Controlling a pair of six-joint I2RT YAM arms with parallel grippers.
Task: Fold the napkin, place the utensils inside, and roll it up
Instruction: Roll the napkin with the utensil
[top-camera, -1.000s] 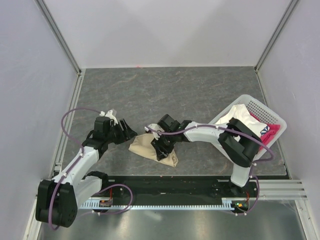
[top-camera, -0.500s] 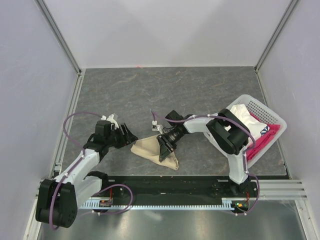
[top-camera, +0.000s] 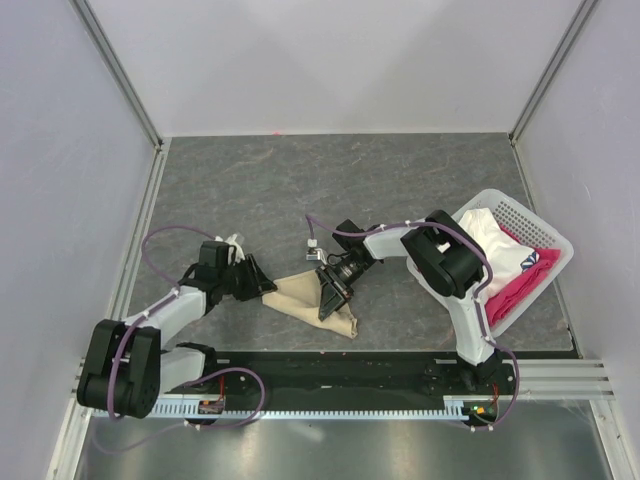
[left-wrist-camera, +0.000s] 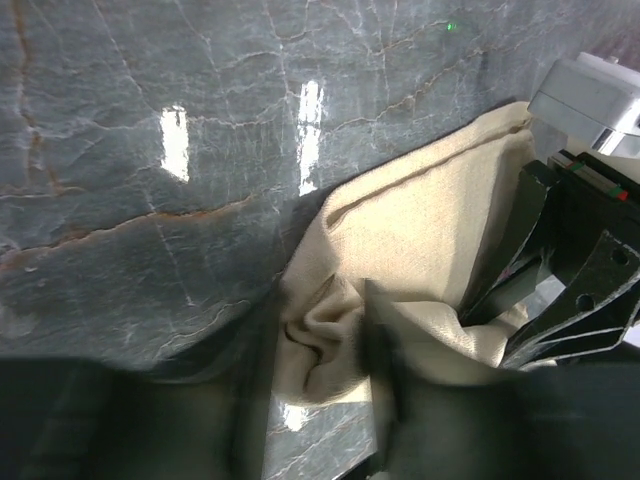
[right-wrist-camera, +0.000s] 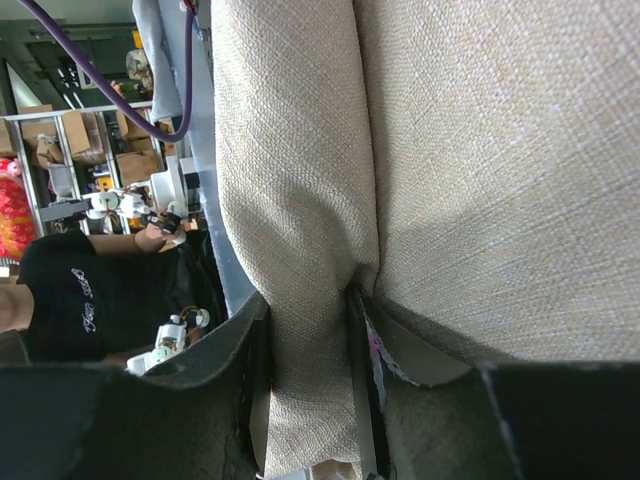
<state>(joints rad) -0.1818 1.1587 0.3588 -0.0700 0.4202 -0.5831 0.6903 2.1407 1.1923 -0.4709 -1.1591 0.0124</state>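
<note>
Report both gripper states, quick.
Left gripper: straddles a bunched corner of the napkin; closed or not cannot be told.
Right gripper: closed on a fold of the napkin.

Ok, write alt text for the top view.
A crumpled beige-tan cloth napkin lies on a grey marbled table, the left pincer at its left corner, the right pincer mid-cloth. A white perforated plastic basket sits at right.
</note>
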